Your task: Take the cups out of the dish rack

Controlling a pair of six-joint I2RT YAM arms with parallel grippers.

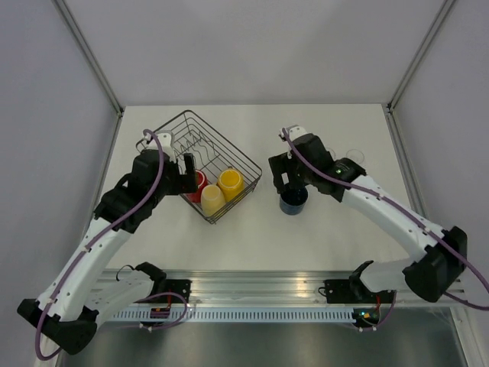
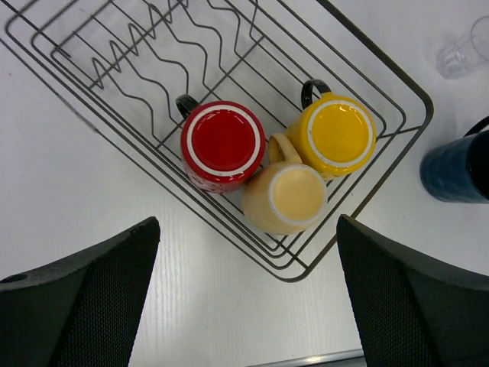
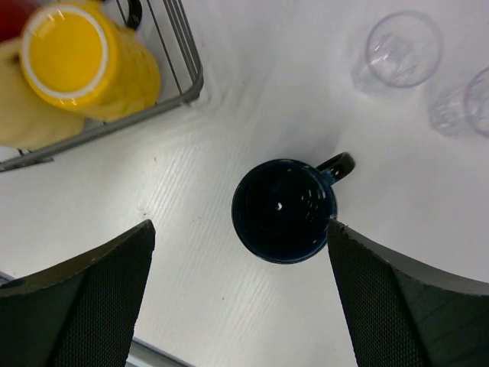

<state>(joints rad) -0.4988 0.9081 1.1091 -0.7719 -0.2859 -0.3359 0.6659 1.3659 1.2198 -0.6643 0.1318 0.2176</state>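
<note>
**Release of the dark blue mug point(image 3: 284, 210) beside the dish rack point(image 2: 153, 73).**
Spread wide at the right gripper point(image 3: 241, 225), either side of the mug standing upright at frame centre, glass tumblers point(image 3: 397, 50) at upper right. Lift straight up, avoiding rim and handle. Equally wide at the left gripper point(image 2: 248, 222), hovering over the red mug point(image 2: 223, 144), cream mug point(image 2: 289, 197) and orange-yellow mug point(image 2: 336, 134), base-up in the rack's lower corner.
</note>
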